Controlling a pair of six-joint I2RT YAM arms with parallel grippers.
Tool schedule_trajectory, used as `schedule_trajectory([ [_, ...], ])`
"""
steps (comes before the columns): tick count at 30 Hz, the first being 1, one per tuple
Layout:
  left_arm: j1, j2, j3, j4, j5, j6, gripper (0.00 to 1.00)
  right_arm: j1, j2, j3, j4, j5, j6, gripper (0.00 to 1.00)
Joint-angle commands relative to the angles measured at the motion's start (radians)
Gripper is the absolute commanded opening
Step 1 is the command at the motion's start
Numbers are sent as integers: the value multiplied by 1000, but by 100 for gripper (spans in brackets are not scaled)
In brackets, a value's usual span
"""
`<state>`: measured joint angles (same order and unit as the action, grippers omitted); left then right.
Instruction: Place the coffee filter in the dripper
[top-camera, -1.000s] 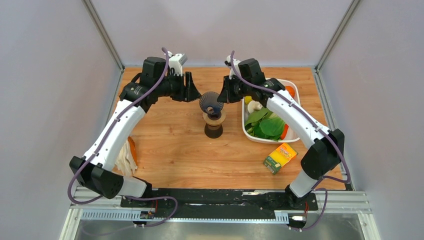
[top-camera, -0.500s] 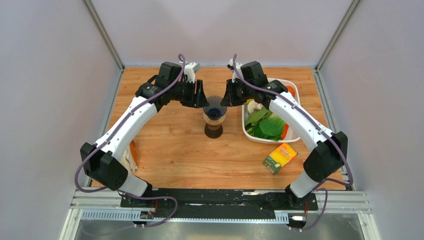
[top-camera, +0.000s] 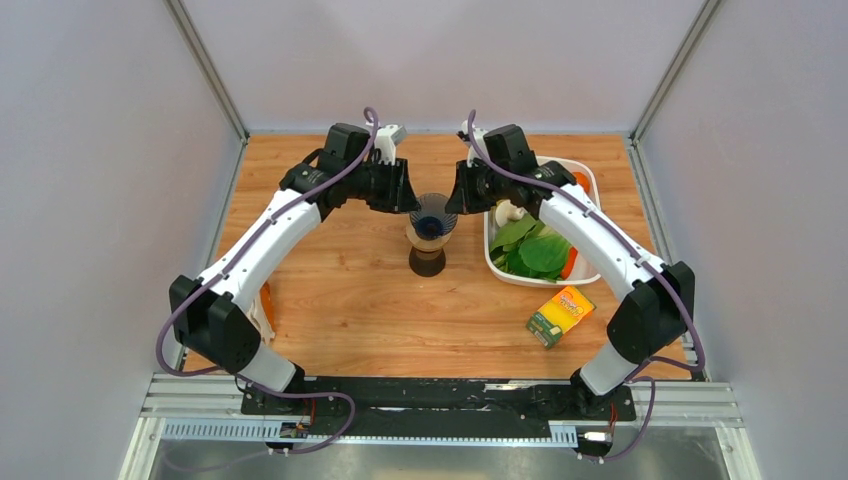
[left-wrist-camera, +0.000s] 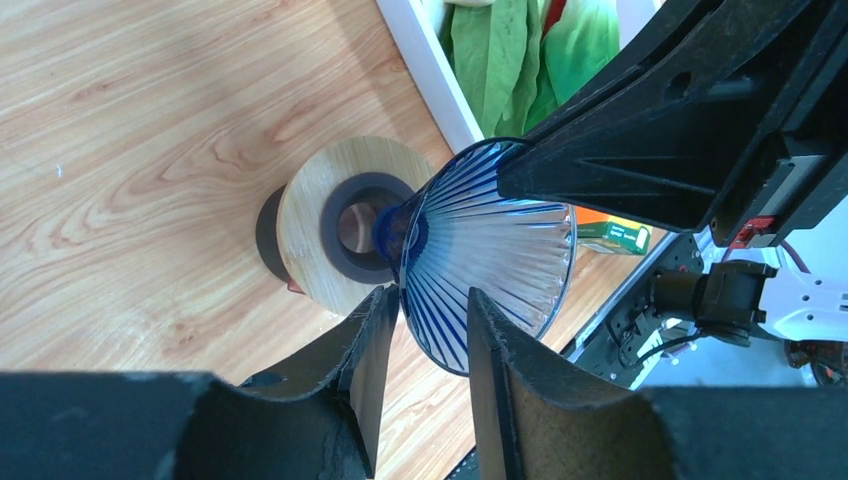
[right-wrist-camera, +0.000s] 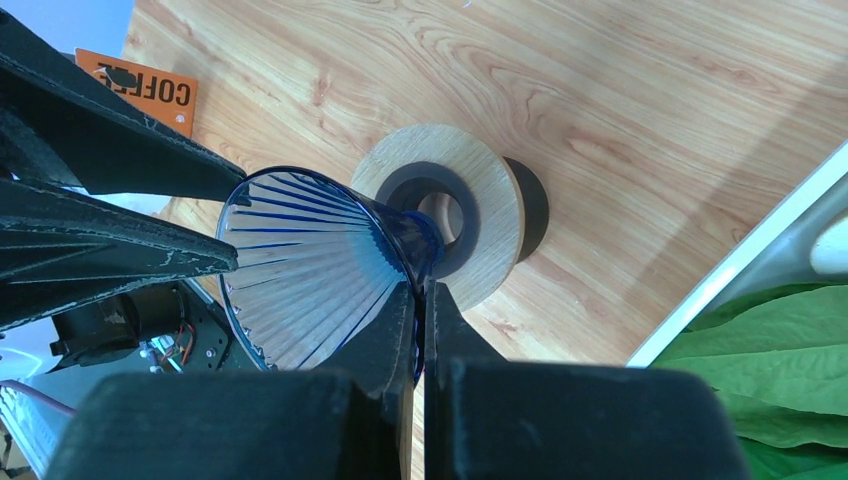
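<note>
The dripper, with a tan wooden collar and a dark base, stands mid-table; it also shows in the left wrist view and the right wrist view. A blue ribbed glass cone is held upright over its mouth. My right gripper is shut on the cone's wall at its wide rim. My left gripper is open, and the cone's rim lies between its fingers. The white paper coffee filter lies by the left arm's base, mostly hidden behind the arm.
A white tub of green leaves and vegetables stands right of the dripper. A yellow-green carton lies in front of it. An orange coffee packet lies beside the filter at the left.
My left gripper has swung right and closed in on the cone's left side. The right gripper has brought the cone down and upright over the dripper's mouth.
</note>
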<state>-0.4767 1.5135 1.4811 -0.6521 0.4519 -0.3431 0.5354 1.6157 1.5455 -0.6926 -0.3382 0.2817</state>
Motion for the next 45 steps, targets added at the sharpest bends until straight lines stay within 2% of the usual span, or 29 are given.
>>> schedule_trajectory([
  [1,-5,17,17,36,14,-6,40,-11,4,12,60,-3,-15,0],
  [22,-4,58,10,5,-13,11,39,-15,83,15,65,-42,22,0],
  [27,-4,67,11,-1,-28,10,31,-30,115,25,61,-69,42,0],
  [36,-4,90,32,-24,-29,7,28,-34,159,58,60,-99,60,0],
  [45,-5,83,44,-32,-34,17,14,-32,172,74,70,-118,68,0],
])
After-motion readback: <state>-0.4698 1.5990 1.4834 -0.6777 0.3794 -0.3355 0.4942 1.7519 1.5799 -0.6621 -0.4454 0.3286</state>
